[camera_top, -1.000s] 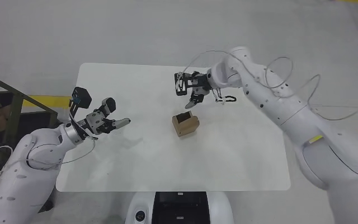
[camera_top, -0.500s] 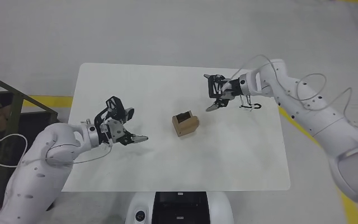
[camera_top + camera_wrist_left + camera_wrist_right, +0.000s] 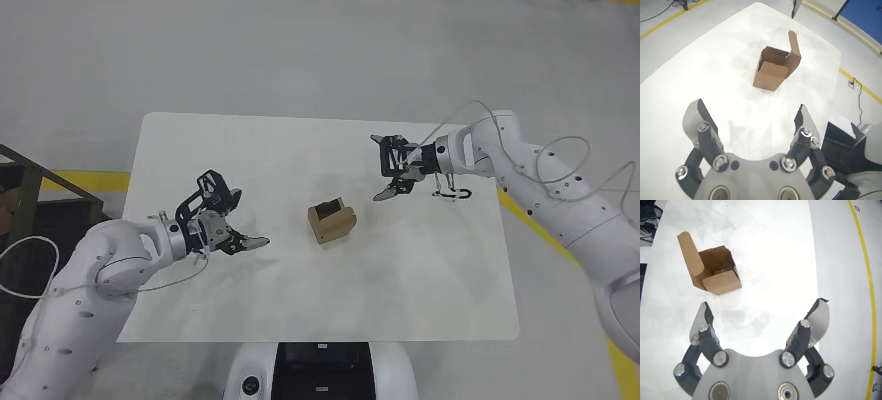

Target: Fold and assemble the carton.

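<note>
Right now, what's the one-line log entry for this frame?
carton: upright on table, lid flap up, top open | left gripper: open, empty, clear of carton | right gripper: open, empty, clear of carton

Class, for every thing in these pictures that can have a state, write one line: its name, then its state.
carton: upright on the table, top open, lid flap standing up, held by neither gripper.
left gripper: open, empty, apart from the carton.
right gripper: open, empty, apart from the carton.
</note>
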